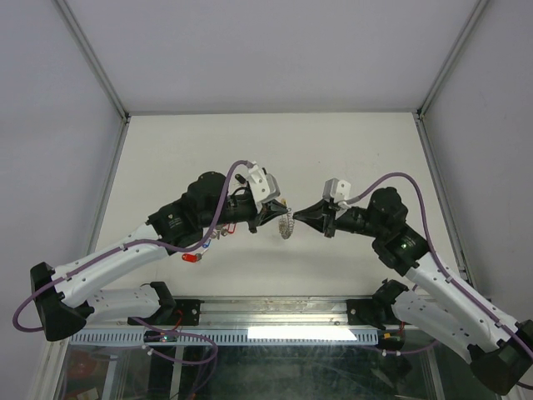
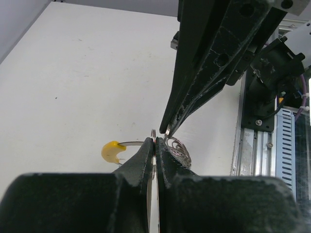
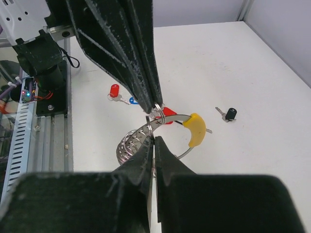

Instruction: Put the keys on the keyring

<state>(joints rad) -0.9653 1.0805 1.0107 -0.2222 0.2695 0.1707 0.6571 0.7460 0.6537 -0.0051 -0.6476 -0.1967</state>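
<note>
Red plastic marks one key [image 1: 193,257] lying on the desk [image 1: 333,150], well to the left of the keyring [image 1: 286,227] and nearer the arm bases. A blue-tagged key [image 3: 133,101] lies just beside it, and a black-tagged key [image 3: 229,114] lies apart on the desk below the ring.

Just left of the keyring, the left hand [image 2: 154,143] is pinched narrow with a thin edge of the ring wire between its fingertips, holding it clear of the desk. A yellow-tagged key [image 3: 196,129] hangs at the ring, and a coil of silver wire [image 3: 127,148] hangs beside it. I cannot tell whether the yellow-tagged key is fully threaded on.

Immediately right of the keyring, the right hand [image 3: 154,141] is also closed narrow on wire of the same bundle, apparently the ring, though which strand is hard to tell. Its tips nearly meet the left hand's.

The likely trouble comes from that closeness. If either hand pulls or twists out of step, the thin wire could slip from a pinch and the ring could drop. A skewed ring could let the yellow-tagged key slide off. The coil could snag a fingertip, and the two hands could knock together.
</note>
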